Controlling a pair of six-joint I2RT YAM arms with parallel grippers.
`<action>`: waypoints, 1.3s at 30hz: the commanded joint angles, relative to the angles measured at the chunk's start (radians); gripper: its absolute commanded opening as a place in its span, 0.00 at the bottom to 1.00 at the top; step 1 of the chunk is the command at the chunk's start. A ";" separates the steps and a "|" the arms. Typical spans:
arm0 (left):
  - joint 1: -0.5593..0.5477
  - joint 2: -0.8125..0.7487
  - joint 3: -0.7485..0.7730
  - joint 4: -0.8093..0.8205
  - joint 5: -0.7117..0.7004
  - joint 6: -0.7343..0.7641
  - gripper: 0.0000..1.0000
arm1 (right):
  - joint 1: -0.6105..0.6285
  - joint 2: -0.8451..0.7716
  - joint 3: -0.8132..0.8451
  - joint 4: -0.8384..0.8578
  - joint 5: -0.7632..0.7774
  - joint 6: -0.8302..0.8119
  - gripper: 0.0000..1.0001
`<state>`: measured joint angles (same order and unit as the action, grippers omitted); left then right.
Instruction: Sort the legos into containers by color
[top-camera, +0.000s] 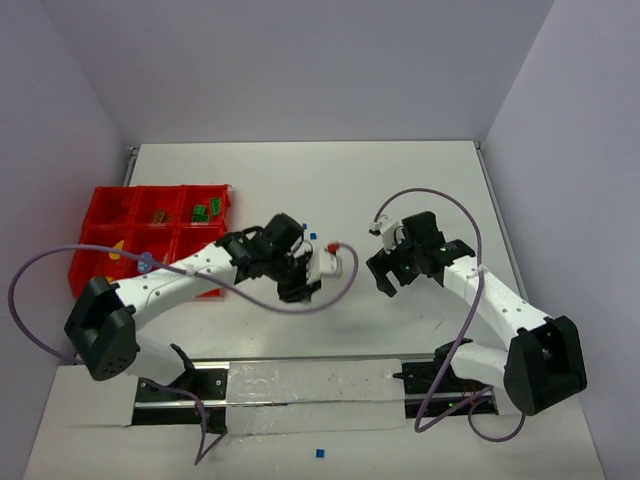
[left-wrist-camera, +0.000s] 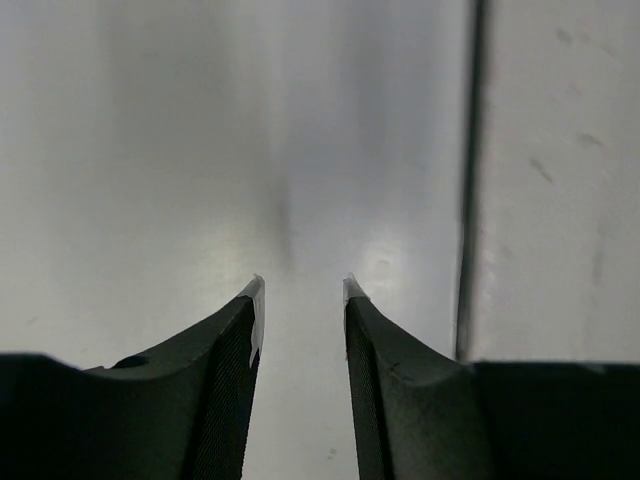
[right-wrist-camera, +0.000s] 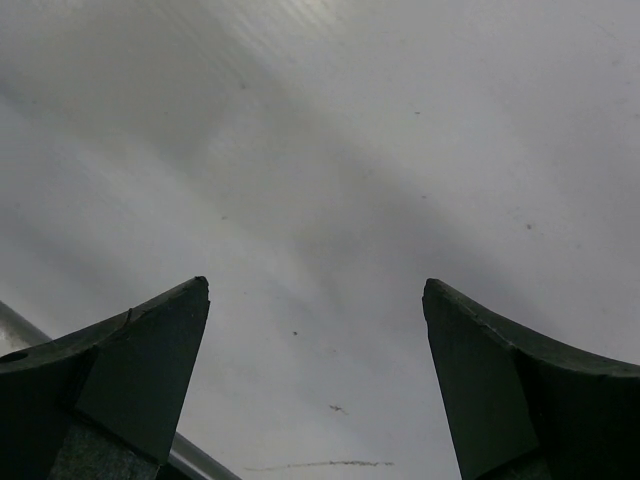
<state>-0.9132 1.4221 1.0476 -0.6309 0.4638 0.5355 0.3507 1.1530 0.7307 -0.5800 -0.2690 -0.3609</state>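
The red containers (top-camera: 100, 215) stand at the left of the table. Green legos (top-camera: 205, 211) lie in an upper right compartment, an orange-brown piece (top-camera: 160, 215) in the one beside it, and a yellow piece (top-camera: 118, 247) in a lower one. Tiny blue legos lie on the table just beyond my left wrist. My left gripper (top-camera: 298, 290) (left-wrist-camera: 302, 287) points down at bare table, partly open, with nothing between its fingers. My right gripper (top-camera: 382, 275) (right-wrist-camera: 315, 290) stands wide open over bare table right of centre.
Another blue piece (top-camera: 319, 453) lies at the near edge, in front of the arms' mounting plate (top-camera: 300, 385). Walls close the table at the back and both sides. A dark seam (left-wrist-camera: 468, 200) runs through the left wrist view on the right.
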 joint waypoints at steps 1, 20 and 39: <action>0.169 0.096 0.117 0.162 -0.071 -0.272 0.43 | -0.087 0.014 0.014 0.056 0.007 0.016 0.94; 0.204 0.536 0.483 0.178 -0.553 -1.012 0.45 | -0.168 0.111 0.071 0.075 -0.016 0.091 0.95; 0.194 0.711 0.597 0.104 -0.709 -1.101 0.48 | -0.169 0.117 0.068 0.064 -0.020 0.074 0.96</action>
<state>-0.7180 2.1227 1.6146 -0.5097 -0.2034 -0.5399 0.1909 1.2655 0.7612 -0.5349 -0.2813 -0.2783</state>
